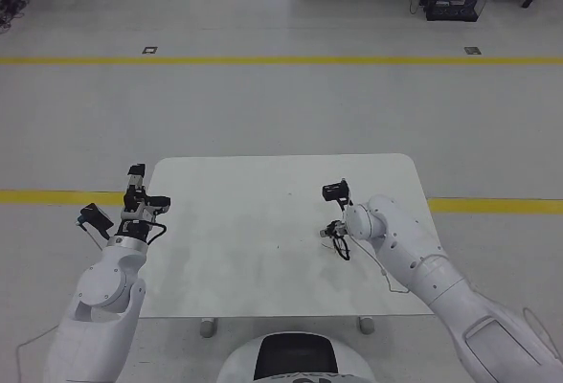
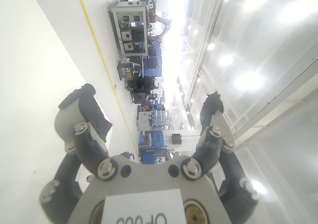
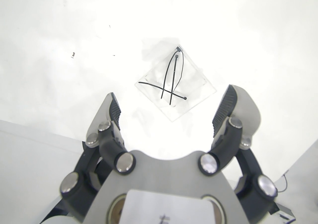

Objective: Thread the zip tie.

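right claw (image 3: 171,93) hung wide over clear tray (image 3: 196,78) | left claw (image 2: 150,91) wide, well apart from tray | risk: zip ties (image 3: 174,73) lay crossed in tray; one pinch might snag several

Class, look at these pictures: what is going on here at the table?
Nothing is being handled yet. A few black zip ties lie crossed over one another on a clear square tray on the white table. The right gripper hangs open above them and touches none. The left gripper, also open and empty, is at the table's left edge, pointing out into the room. The threading has not begun.
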`<action>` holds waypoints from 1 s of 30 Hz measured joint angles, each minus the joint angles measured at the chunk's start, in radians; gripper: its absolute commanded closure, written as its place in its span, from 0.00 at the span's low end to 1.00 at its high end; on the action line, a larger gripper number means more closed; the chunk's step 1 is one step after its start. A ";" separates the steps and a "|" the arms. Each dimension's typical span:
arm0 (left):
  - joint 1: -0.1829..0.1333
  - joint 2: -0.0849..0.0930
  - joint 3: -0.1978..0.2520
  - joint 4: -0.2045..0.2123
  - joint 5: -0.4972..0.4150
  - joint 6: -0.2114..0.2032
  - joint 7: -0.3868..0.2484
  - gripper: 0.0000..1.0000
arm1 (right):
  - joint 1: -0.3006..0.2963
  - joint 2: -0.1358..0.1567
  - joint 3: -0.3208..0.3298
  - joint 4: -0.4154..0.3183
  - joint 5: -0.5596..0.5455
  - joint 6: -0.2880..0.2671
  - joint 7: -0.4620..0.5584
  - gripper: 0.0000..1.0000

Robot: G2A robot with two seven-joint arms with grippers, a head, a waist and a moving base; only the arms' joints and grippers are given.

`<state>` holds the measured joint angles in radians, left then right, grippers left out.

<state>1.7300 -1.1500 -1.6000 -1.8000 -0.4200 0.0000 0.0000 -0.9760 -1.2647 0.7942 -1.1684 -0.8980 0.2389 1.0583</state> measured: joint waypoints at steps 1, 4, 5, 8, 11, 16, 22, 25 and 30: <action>0.000 0.000 0.000 0.000 0.000 0.000 0.000 0.00 | 0.000 -0.002 -0.002 0.002 -0.001 0.000 0.003 0.00; 0.000 0.000 0.000 0.000 0.000 0.000 0.000 0.00 | 0.005 -0.008 -0.010 0.012 -0.004 0.003 0.010 0.00; 0.000 0.000 0.000 0.000 0.000 0.000 0.000 0.00 | 0.007 -0.010 -0.011 0.016 -0.003 0.003 0.011 0.00; 0.000 0.000 0.000 0.000 0.000 0.000 0.000 0.00 | 0.013 -0.015 -0.013 0.030 0.001 0.004 0.013 0.18; 0.000 0.000 0.000 0.000 0.000 0.000 0.000 0.00 | 0.017 -0.019 -0.014 0.042 0.001 0.004 0.012 0.55; 0.000 0.000 0.000 0.000 0.000 0.000 0.000 0.00 | 0.019 -0.023 -0.006 0.058 0.002 0.003 0.004 0.63; 0.000 0.000 0.000 0.000 0.000 0.000 0.000 0.00 | 0.014 -0.025 0.004 0.069 0.001 -0.008 0.001 0.66; 0.000 0.000 0.000 0.000 0.000 0.000 0.000 0.00 | 0.014 -0.028 0.003 0.081 0.006 -0.017 -0.003 0.71; 0.000 0.000 0.000 0.000 0.000 0.000 0.000 0.00 | 0.020 -0.035 0.000 0.111 0.010 -0.028 -0.008 0.75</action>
<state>1.7300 -1.1500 -1.6000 -1.8000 -0.4200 0.0000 0.0000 -0.9558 -1.3002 0.7939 -1.0578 -0.8877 0.2110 1.0502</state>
